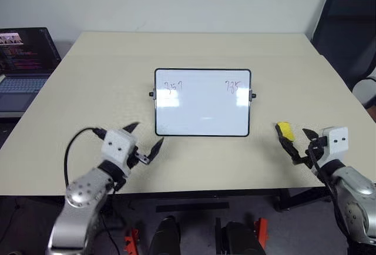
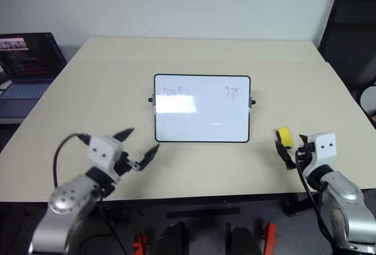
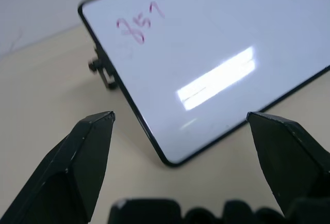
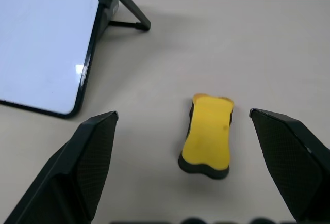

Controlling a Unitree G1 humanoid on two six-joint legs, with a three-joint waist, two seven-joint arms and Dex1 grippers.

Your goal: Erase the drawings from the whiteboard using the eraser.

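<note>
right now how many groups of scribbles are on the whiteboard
2: one group near the upper left corner of the whiteboard, the other group near its upper right corner.

Head stereo pair high over whiteboard (image 1: pixel 202 102); wrist cameras low, close, both catching it.

The whiteboard (image 1: pixel 202 111) is glossy and smooth, mirroring a lamp glare inside its thin black plastic-looking frame, while the table (image 1: pixel 176 49) is matt beige, the eraser (image 4: pixel 207 133) looks like dull yellow foam on a dark base, and the fingers (image 3: pixel 77 162) are matt black.
</note>
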